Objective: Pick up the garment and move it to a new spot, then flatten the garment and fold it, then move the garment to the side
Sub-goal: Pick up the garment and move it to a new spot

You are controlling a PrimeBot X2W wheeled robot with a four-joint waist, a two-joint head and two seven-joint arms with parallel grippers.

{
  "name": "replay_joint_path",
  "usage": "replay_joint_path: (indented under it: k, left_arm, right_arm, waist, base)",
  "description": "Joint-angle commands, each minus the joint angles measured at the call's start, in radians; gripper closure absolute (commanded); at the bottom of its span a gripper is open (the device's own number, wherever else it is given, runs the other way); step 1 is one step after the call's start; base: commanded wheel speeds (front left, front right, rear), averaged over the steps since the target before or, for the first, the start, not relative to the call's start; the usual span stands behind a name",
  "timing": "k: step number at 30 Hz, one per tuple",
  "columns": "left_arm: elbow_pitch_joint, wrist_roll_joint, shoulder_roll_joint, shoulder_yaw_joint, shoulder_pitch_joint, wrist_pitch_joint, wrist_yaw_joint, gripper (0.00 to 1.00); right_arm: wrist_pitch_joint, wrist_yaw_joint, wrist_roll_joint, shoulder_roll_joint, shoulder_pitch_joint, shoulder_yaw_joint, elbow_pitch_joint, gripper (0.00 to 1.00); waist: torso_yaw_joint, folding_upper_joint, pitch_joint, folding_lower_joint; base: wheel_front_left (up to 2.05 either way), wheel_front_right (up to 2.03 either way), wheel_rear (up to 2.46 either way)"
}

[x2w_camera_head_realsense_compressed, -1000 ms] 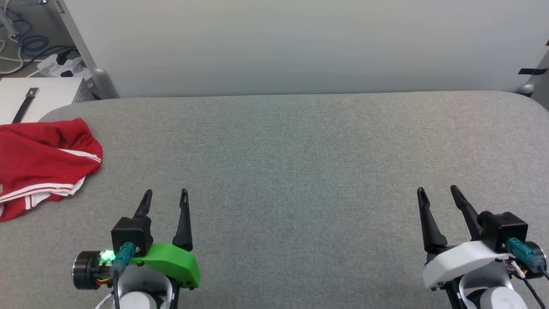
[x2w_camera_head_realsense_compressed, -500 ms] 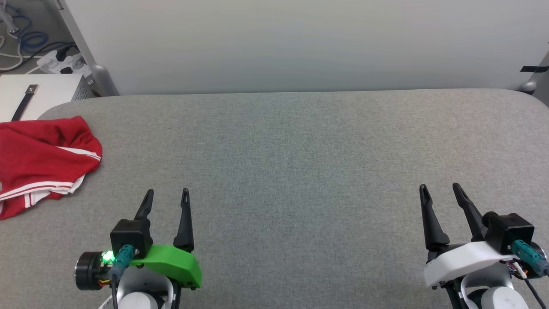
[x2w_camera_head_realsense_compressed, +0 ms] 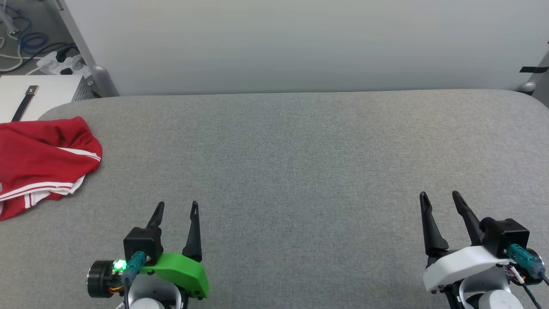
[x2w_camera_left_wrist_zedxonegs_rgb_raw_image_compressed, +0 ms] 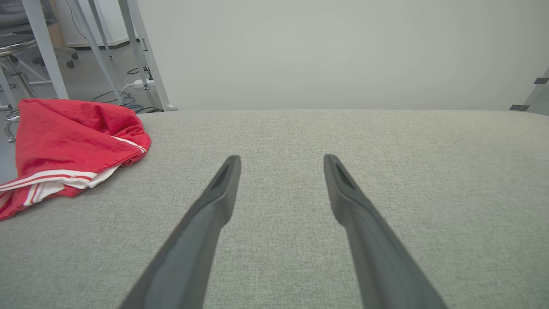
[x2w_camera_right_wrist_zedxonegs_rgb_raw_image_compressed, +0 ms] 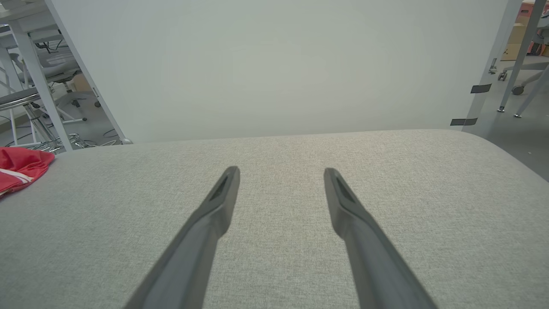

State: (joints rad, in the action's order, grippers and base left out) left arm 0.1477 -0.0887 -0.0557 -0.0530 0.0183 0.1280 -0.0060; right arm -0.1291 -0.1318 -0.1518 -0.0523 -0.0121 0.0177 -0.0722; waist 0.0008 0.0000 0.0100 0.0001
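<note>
My left tool (x2w_camera_head_realsense_compressed: pixel 177 205) and right tool (x2w_camera_head_realsense_compressed: pixel 439 195) gape empty.
Both above the bench (x2w_camera_head_realsense_compressed: pixel 300 150); crumpled garment (x2w_camera_head_realsense_compressed: pixel 38 159) lies at its left edge.

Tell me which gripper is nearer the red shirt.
Left. The left gripper hangs open a little to the right of the shirt, not touching it; the right gripper is open at the far side of the grey surface.

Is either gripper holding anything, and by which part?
Nothing is held. The left gripper and right gripper both stand open and empty; the garment lies crumpled on the table, apart from both.
</note>
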Motion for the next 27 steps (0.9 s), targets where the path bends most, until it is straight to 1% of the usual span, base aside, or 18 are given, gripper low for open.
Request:
replay_joint_path:
  k: [1, 23, 27]
  left_arm:
    - [0.006, -0.007, 0.003, -0.001, 0.016, 0.011, -0.007, 0.00]
    - [0.042, -0.057, 0.004, -0.015, 0.023, 0.057, -0.010, 0.00]
    - [0.060, -0.062, 0.004, -0.020, 0.024, 0.065, -0.013, 0.00]
  right_arm:
    - [-0.012, 0.001, -0.007, 0.001, -0.017, 0.001, -0.007, 0.00]
    - [-0.056, 0.001, -0.058, 0.001, -0.027, 0.001, -0.029, 0.00]
    - [-0.065, 0.001, -0.045, 0.002, -0.029, 0.002, -0.039, 0.00]
  waist:
    - [0.000, 0.0000, 0.000, -0.0001]
    - [0.005, 0.0000, 0.006, -0.0001]
    - [0.006, 0.0000, 0.005, -0.0001]
  base:
    - [0.00, 0.00, 0.00]
    - [0.00, 0.00, 0.00]
    - [0.00, 0.00, 0.00]
